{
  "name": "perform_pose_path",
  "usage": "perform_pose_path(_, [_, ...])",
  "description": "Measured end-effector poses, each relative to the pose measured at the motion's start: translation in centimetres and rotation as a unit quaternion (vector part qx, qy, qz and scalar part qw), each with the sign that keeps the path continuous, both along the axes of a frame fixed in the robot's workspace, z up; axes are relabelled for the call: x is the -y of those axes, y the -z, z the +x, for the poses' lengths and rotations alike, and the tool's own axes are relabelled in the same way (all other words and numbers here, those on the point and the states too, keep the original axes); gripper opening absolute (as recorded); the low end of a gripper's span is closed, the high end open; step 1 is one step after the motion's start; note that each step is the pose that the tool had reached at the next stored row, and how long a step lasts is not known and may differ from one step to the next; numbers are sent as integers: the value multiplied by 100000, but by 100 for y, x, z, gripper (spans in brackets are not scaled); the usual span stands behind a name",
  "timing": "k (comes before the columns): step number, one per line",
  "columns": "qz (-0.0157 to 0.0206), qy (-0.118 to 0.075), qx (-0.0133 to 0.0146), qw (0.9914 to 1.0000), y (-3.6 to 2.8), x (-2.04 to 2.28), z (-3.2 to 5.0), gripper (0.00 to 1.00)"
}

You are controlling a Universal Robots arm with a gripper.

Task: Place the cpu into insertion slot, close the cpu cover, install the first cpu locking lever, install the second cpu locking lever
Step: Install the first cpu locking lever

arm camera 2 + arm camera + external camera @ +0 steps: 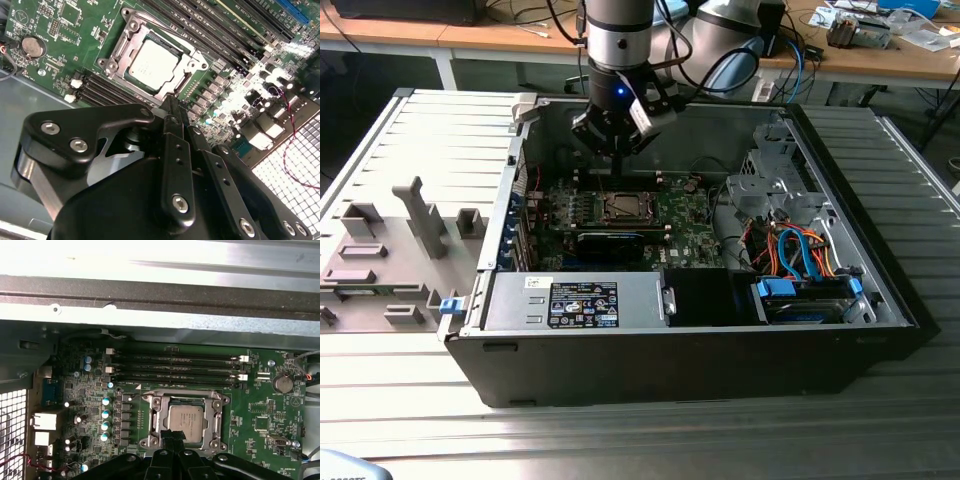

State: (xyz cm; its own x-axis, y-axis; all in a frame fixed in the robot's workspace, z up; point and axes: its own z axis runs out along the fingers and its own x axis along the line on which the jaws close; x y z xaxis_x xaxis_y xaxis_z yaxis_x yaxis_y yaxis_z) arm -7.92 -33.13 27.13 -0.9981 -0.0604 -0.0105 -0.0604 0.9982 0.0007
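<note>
Cpu (152, 64): seated in insertion slot (172, 87). Cpu cover (218, 416): down, framing the chip. Locking levers: state unclear. Tool (170, 107): fingers together, empty, just above the socket.

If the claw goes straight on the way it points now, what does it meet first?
Most likely the cpu cover at the socket's near edge, over the seated cpu; the claw points there, though depth is unclear.
</note>
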Motion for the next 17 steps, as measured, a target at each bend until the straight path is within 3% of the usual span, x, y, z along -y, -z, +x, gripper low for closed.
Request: perform_pose_path(17, [-1,-2,2,100000,11,-24,-119,11])
